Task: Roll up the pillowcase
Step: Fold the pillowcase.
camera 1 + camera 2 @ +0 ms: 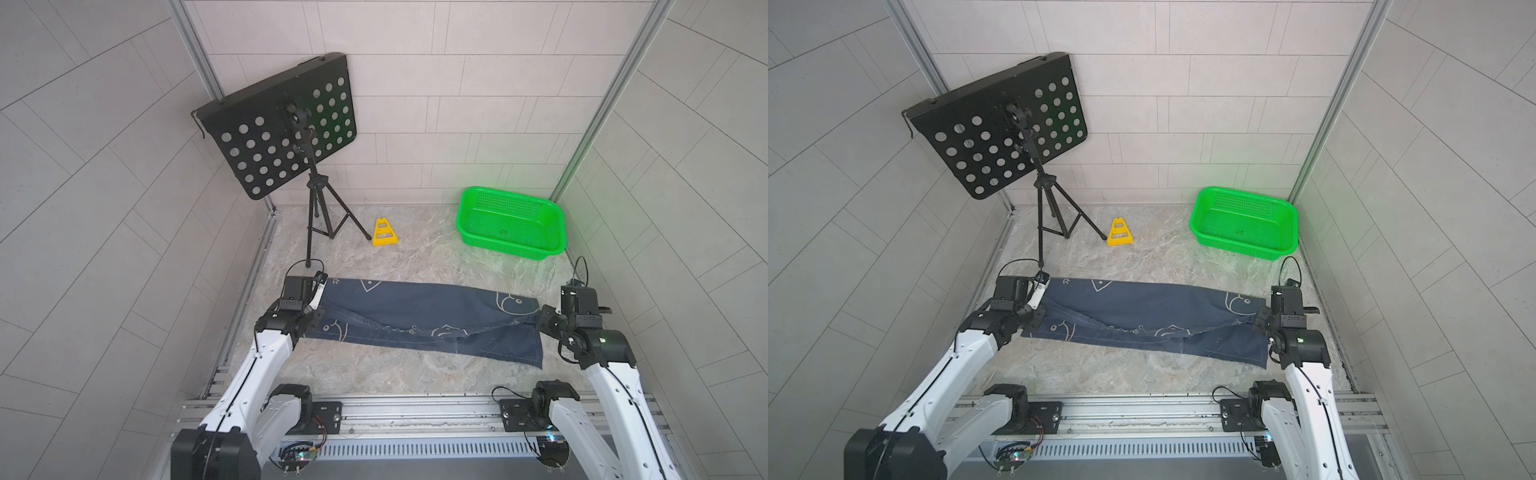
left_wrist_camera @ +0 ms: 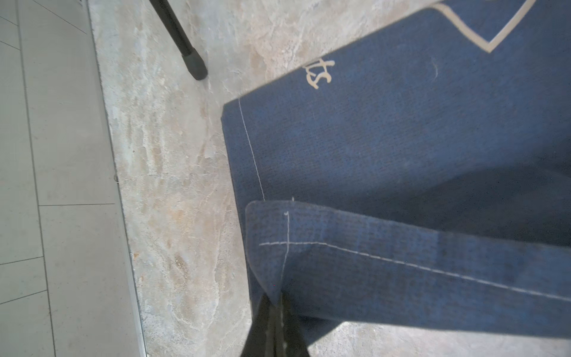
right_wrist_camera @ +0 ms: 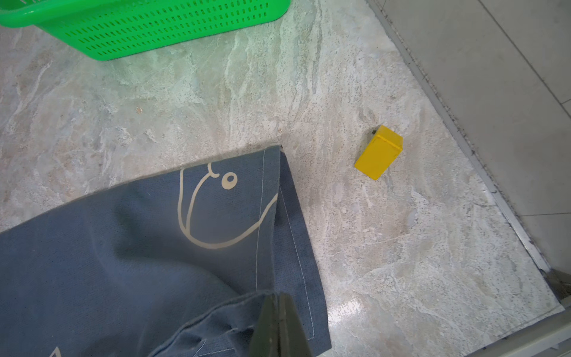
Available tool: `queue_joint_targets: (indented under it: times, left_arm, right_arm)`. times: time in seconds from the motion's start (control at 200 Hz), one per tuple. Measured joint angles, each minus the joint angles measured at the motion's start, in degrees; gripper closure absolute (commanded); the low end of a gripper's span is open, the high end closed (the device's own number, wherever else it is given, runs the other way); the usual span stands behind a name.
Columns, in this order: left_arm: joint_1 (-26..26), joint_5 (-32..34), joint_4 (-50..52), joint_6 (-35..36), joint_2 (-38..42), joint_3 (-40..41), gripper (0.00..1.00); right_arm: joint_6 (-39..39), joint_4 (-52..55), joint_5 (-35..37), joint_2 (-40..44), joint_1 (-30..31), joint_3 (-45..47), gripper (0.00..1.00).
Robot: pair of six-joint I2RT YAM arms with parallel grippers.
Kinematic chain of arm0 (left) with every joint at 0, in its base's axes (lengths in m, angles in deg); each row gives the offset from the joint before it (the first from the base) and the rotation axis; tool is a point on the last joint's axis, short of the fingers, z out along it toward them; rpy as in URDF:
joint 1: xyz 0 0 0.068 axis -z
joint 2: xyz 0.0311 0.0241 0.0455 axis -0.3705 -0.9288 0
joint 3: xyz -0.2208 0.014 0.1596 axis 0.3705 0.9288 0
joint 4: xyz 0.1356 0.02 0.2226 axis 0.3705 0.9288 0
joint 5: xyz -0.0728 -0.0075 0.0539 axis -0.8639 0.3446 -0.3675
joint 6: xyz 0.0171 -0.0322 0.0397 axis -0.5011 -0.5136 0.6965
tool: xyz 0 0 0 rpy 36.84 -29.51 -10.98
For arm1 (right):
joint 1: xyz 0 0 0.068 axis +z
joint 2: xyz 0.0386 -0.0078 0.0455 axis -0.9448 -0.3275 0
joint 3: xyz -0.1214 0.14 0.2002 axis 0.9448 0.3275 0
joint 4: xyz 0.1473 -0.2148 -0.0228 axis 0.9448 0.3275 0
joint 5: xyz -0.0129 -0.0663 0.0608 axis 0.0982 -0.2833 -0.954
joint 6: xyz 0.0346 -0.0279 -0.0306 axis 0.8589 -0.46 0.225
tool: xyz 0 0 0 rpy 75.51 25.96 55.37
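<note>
The pillowcase (image 1: 424, 305) (image 1: 1142, 301), dark navy with pale whale outlines, lies stretched across the marble table between my two arms. Its stitched near hem is lifted and sags in the middle over the flat layer. My left gripper (image 1: 321, 313) (image 1: 1040, 311) is shut on the hem's left corner; in the left wrist view the jaws (image 2: 275, 301) pinch the raised cloth (image 2: 401, 148). My right gripper (image 1: 540, 318) (image 1: 1258, 320) is shut on the right end of the hem; in the right wrist view the jaws (image 3: 276, 298) clamp a bunched fold of cloth (image 3: 123, 247).
A green basket (image 1: 511, 220) (image 3: 139, 27) stands at the back right. A black music stand (image 1: 282, 124) on a tripod stands back left, one foot (image 2: 196, 66) near the cloth's left corner. A yellow triangular piece (image 1: 384, 233) lies behind; a yellow block (image 3: 379, 152) lies right of the cloth.
</note>
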Motion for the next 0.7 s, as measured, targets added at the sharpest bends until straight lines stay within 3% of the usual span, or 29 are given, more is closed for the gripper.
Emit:
queue_joint_targets:
  times: [0.23,0.5,0.7]
  left_arm:
    - [0.0,-0.5,0.1,1.0,-2.0,-0.9,0.96]
    - [0.0,-0.1,0.1,1.7,-4.0,-0.9,0.94]
    - [0.0,1.2,0.1,1.7,-4.0,-1.0,0.91]
  right_arm:
    - [1.2,0.8,3.2,3.9,0.0,0.0,0.68]
    - [1.3,1.0,5.0,5.1,0.0,-0.7,0.67]
    - [-0.2,-1.8,1.2,1.8,0.3,-1.6,0.62]
